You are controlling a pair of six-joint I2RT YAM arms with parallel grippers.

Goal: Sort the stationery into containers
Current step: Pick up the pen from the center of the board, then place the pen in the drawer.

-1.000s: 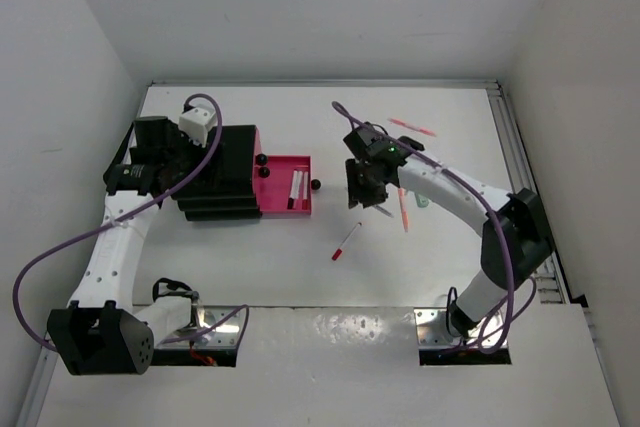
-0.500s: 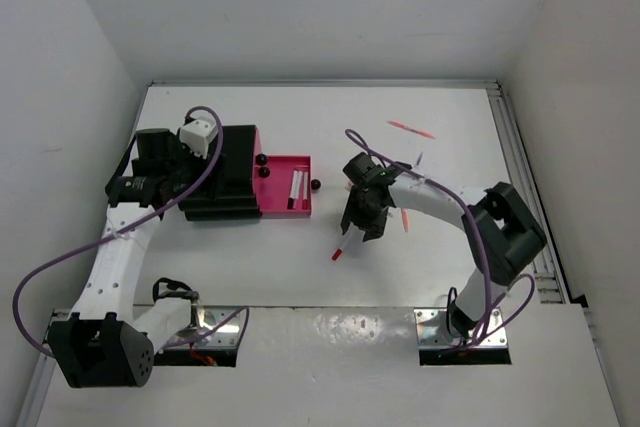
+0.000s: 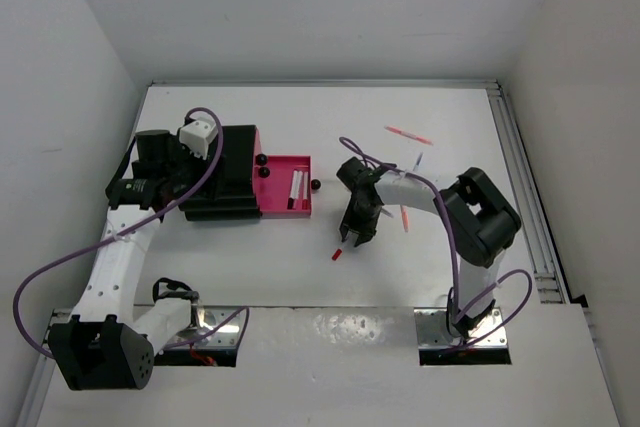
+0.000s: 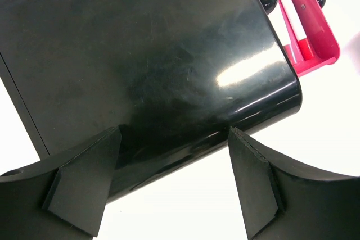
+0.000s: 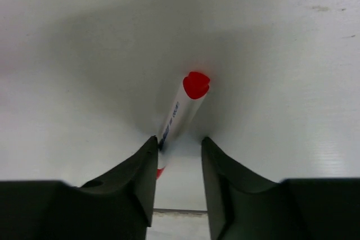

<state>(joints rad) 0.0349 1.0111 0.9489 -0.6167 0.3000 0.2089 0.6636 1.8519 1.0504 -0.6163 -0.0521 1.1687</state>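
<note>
A white pen with red ends [image 5: 180,113] lies on the table between the fingers of my right gripper [image 5: 179,141]. The jaws stand open astride it. The left finger [image 5: 143,167] touches the pen's barrel and the right one stands clear of it. From above, that pen [image 3: 338,253] shows just below the gripper. The pink drawer [image 3: 283,213] is pulled out of the black drawer unit [image 3: 225,172] and holds two white and red markers [image 3: 297,187]. My left gripper [image 4: 174,133] is open beside the unit's glossy black side [image 4: 157,54], holding nothing.
A pink pen [image 3: 408,134] lies at the far right of the table. Another pink pen [image 3: 404,217] lies just right of my right arm, with a pale one [image 3: 418,160] beyond it. Round black knobs [image 3: 315,184] show at the drawer fronts.
My right gripper has come down and toward the near side, from beside the open drawer to the red-ended pen, and now straddles it. The left arm shifted slightly beside the unit.
</note>
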